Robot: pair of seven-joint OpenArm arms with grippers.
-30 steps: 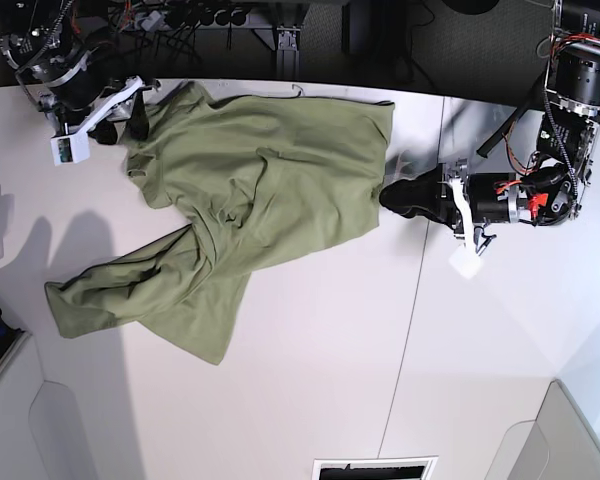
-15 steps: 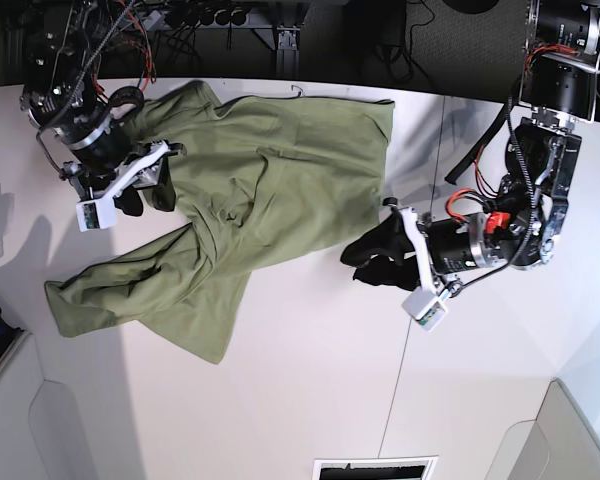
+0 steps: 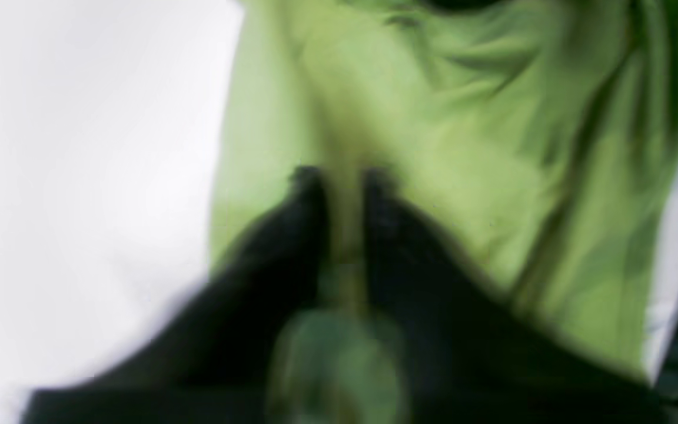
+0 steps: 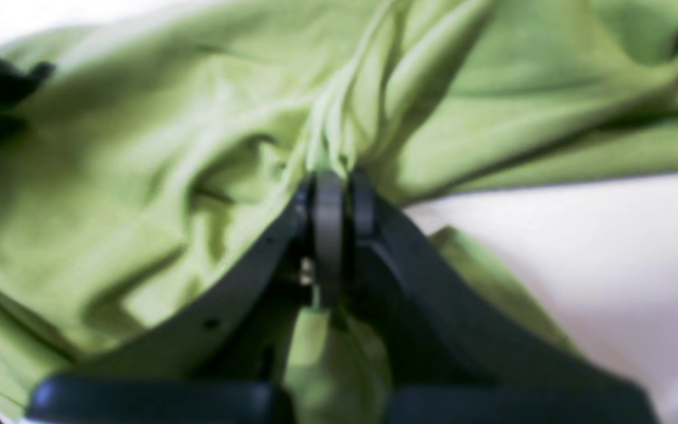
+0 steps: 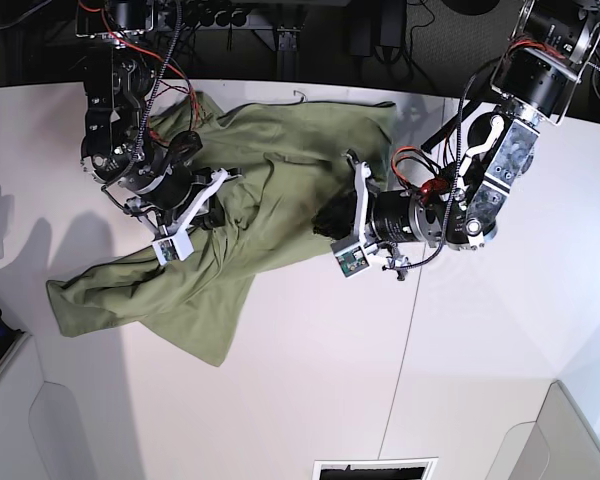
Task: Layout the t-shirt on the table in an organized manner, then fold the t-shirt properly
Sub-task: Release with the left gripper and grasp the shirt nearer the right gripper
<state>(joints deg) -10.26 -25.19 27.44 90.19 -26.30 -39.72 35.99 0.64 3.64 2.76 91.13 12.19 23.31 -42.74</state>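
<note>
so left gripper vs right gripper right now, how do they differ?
Left gripper sits at the t-shirt edge beside bare table; right gripper is further in, among bunched folds. In the wrist views, right's fingertips visibly pinch a gathered ridge of cloth; left's view is too blurred to confirm cloth between them. Shared: both are over the shirt.

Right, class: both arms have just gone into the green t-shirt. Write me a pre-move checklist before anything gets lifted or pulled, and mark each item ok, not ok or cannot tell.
1. Right hand shut on the t-shirt, with a gathered fold pinched: ok.
2. Left hand shut on cloth: not ok, it is still slightly open; the picture is blurred, so whether any cloth is between its fingers: cannot tell.
3. Shirt spread flat: not ok, it lies bunched and creased.
4. Whole shirt on the table: ok.
5. Which shirt parts are gripped (hem, sleeve, shoulder): cannot tell.
</note>
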